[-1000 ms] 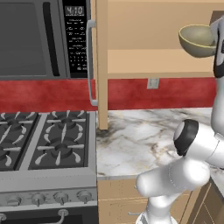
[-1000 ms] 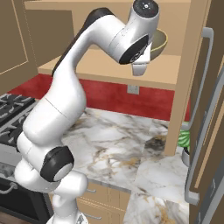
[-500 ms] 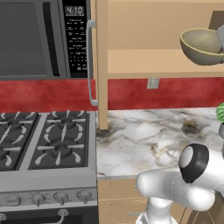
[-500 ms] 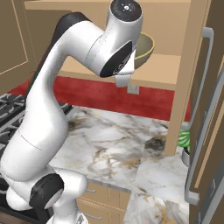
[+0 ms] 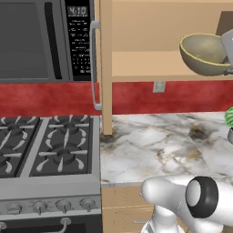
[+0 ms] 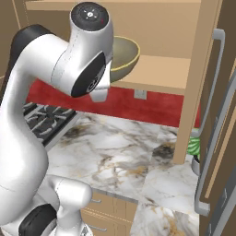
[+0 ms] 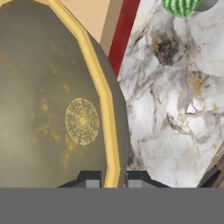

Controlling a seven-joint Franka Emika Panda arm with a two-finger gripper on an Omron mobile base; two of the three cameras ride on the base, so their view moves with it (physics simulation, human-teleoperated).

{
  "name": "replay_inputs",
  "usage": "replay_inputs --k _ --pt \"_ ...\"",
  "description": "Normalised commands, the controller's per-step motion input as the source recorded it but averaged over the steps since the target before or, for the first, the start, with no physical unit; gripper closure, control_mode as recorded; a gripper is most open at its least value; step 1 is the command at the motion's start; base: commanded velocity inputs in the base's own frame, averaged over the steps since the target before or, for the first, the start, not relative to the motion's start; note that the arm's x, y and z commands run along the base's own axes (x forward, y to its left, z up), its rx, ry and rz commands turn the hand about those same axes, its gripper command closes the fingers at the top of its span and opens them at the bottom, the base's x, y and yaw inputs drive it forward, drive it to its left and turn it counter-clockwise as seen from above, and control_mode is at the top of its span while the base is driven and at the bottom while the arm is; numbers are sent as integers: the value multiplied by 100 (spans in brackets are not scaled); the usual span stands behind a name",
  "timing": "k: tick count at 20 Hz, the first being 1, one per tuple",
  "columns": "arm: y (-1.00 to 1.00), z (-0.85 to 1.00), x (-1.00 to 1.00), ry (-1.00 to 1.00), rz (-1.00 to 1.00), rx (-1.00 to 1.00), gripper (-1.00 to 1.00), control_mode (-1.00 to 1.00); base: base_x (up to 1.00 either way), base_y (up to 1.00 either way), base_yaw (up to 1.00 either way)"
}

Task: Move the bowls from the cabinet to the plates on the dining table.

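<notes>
An olive-beige bowl [image 5: 204, 53] with a yellowish rim hangs tilted in front of the open cabinet [image 5: 154, 63], just above its wooden shelf [image 6: 177, 70]. In the hand view my gripper [image 7: 111, 179] is shut on the rim of the bowl [image 7: 52, 109], one fingertip inside it and one outside. From the right base, my white arm covers part of the bowl [image 6: 124, 51] and hides the fingers. The plates and the dining table are out of view.
The cabinet's open door [image 5: 105, 68] with a grey bar handle stands left of the shelf; another door [image 6: 216, 120] is at the right. Below lie a marble counter [image 5: 164, 145], a gas stove [image 5: 50, 150] and a green plant [image 7: 181, 6]; a microwave is above the stove.
The arm has drawn the bowl out of the cabinet toward the base and a little lower. The grip on the rim is unchanged.
</notes>
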Motion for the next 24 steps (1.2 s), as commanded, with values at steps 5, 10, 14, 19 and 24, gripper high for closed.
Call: replay_inputs --k 5,10,14,19,24 --pt "30 0 -49 0 0 6 100 -100 0 0 0" --pt "20 -7 -23 2 0 17 100 -100 0 0 0" --pt "38 -28 -40 11 0 13 100 -100 0 0 0" --pt "45 -3 -50 17 0 3 100 -100 0 0 0" --pt "31 -2 -42 2 0 -1 100 -100 0 0 0"
